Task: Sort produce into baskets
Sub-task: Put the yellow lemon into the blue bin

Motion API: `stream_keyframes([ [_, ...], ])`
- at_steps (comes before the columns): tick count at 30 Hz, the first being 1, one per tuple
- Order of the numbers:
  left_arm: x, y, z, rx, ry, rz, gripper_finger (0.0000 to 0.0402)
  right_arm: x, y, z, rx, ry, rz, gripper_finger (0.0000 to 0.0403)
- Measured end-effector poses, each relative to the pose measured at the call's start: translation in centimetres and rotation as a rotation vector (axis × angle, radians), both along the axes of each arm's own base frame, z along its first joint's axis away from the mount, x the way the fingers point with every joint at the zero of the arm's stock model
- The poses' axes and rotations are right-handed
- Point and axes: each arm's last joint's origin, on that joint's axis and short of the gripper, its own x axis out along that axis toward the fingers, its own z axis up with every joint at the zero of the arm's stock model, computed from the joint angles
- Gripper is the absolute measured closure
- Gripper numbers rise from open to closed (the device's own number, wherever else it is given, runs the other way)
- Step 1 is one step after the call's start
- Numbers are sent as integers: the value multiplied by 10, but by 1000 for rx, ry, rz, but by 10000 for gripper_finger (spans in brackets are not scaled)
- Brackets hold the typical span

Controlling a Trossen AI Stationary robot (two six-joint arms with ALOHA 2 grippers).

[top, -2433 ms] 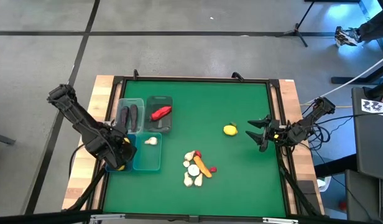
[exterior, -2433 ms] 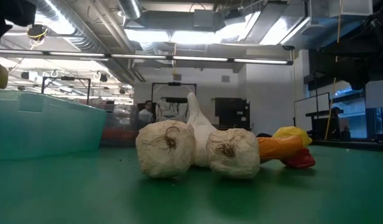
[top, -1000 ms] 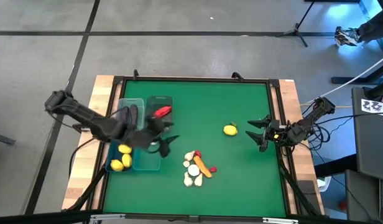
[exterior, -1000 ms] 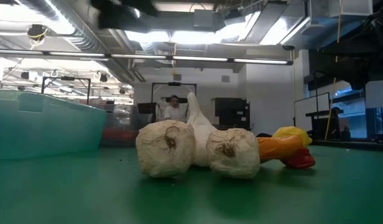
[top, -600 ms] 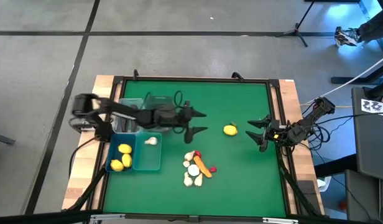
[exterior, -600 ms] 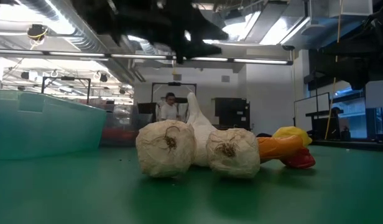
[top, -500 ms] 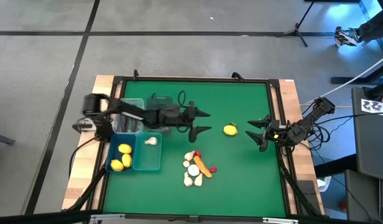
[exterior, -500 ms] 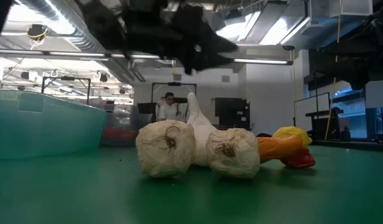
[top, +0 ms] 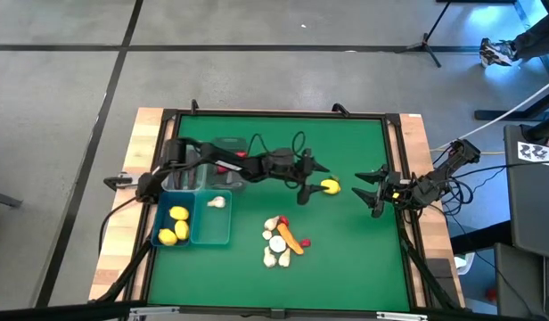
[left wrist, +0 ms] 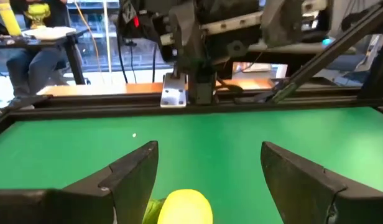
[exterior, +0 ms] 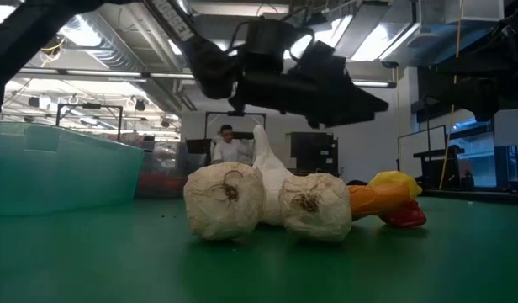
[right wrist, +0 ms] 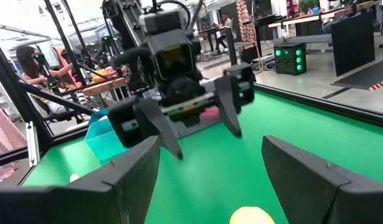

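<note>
On the green table (top: 346, 259), the left gripper (top: 312, 183) was stretched out from the left side with its fingers spread wide and nothing in them, one finger on each side of a lone lemon (top: 329, 185) without touching it. The right gripper (top: 371, 191) waited just beyond the lemon on the right side of the table, its fingers also apart and empty, so the lemon lay between the two grippers. Nearer the front sat a loose pile: white garlic bulbs (top: 274, 251), an orange carrot (top: 290, 237) with its long axis running diagonally from the pile's middle toward the front right, and a red pepper (top: 305, 242) touching the carrot's far end. At the left edge stood four baskets in a block: the front blue one (top: 161, 212) held three lemons (top: 175, 225), the teal one beside it (top: 212, 237) a single garlic bulb (top: 217, 202), and the left arm lay across the two rear bins, hiding most of their contents. A person (exterior: 227, 143) stood far behind in the room.
</note>
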Motion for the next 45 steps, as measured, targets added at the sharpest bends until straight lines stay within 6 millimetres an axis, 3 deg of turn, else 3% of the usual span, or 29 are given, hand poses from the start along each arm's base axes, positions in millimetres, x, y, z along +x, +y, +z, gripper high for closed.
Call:
stream_keyframes([
  [6, 10, 1, -9, 25, 4, -5, 123, 0, 0, 0, -2, 2, 0, 123],
  [14, 20, 6, -41, 1, 63, 13, 123, 0, 0, 0, -4, 3, 0, 123],
  [23, 38, 9, -62, -1, 72, 40, 123, 0, 0, 0, -4, 3, 0, 123],
  [45, 35, 11, -77, -13, 195, 42, 126, 0, 0, 0, -26, 9, 0, 123],
])
